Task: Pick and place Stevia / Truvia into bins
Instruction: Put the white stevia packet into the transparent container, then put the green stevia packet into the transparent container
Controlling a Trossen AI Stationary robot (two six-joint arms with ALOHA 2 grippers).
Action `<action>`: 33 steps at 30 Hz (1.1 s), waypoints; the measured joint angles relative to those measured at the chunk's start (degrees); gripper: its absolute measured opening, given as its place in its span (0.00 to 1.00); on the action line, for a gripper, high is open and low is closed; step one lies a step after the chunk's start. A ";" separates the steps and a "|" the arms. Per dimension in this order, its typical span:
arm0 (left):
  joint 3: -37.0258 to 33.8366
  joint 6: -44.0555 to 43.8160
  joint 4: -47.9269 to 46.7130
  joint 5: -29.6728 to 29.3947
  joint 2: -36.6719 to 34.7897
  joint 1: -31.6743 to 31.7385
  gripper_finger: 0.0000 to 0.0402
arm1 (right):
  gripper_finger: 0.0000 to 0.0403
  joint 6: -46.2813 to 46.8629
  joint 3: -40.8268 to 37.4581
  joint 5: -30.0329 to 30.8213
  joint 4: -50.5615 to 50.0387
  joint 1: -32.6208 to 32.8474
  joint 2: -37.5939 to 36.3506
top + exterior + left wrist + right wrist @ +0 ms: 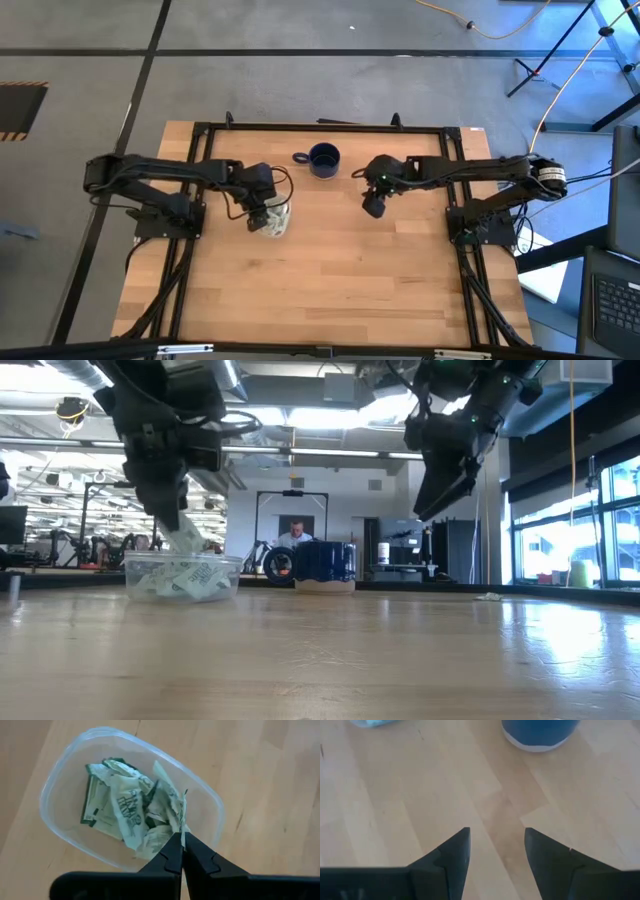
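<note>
A clear plastic bin (pixel 55 785) stands on the wooden table's left half and holds several pale green and white Stevia sachets (pixel 120 805) in a loose heap. My left gripper (pixel 181 842) hovers over the bin's rim, shut on one sachet (pixel 188 538) that reaches down into the bin (pixel 183 575). My right gripper (pixel 496 845) hangs open above bare wood on the right half, near the dark blue mug (pixel 323 159), with nothing between its fingers. My left gripper pinches one sachet by its upper edge (pixel 182 822) between its two fingertips. The fingers slant down from above. The sachet hangs below them, its lower part down among the sachets in the bin.
The dark blue mug (pixel 322 562) stands at the table's far middle, between the two arms. A black frame (pixel 200 135) runs round the table's edges. Bare wood fills the near half. A person sits in the room behind the table.
</note>
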 joint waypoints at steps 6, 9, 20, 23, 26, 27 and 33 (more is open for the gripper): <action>0.00 -1.23 -0.80 -1.12 2.58 1.24 0.01 | 0.47 0.00 0.00 0.02 -0.04 -0.24 0.00; 0.00 -0.56 -0.41 -1.57 3.22 1.60 0.02 | 0.47 0.00 0.00 0.04 -0.26 -0.24 0.00; 0.40 7.35 0.82 -12.35 3.47 2.16 0.16 | 0.47 -1.65 0.00 0.07 -2.59 -0.24 0.00; 2.03 9.03 0.96 -11.57 3.45 2.46 0.20 | 0.47 -1.57 0.00 0.07 -2.62 -0.24 0.00; 3.56 10.79 0.81 -11.07 3.44 2.37 0.23 | 0.47 -1.64 0.00 0.08 -2.62 -0.24 0.00; 4.05 11.44 0.81 -10.96 3.44 2.37 0.24 | 0.47 -1.66 0.00 0.09 -2.62 -0.24 0.00; 6.30 10.96 0.82 -14.18 3.42 2.29 0.27 | 0.47 -4.83 0.00 2.75 -5.50 -0.22 0.02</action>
